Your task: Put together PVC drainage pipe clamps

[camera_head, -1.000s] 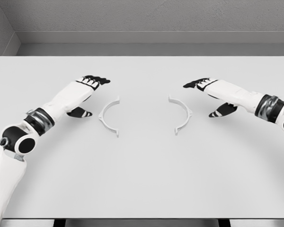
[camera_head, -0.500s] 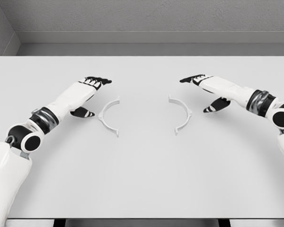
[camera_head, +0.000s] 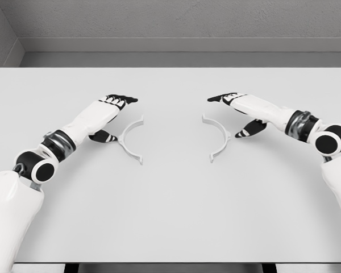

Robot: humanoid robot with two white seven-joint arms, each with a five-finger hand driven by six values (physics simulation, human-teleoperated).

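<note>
Clamp halves (camera_head: 131, 140) (camera_head: 217, 136) lie apart on the bench (camera_head: 170, 216). Each should be gripped gently by the open left hand (camera_head: 115, 111) and open right hand (camera_head: 234, 109).

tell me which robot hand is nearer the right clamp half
Right. The right robot hand hovers just beside the right clamp half, fingers spread; the left robot hand is across the table by the left clamp half.

We see two white glossy arms, smooth rounded shells. Left hand (camera_head: 115, 108): white back, black fingers (camera_head: 125, 99) with white segment bands; right hand (camera_head: 238, 111) same scheme. Each forearm carries dark grey metallic ribbed wrist ring. Elbows: black round joint caps with white ring around them. Upper arms bulky, plain white. We spot no cables, screws or markings.
</note>
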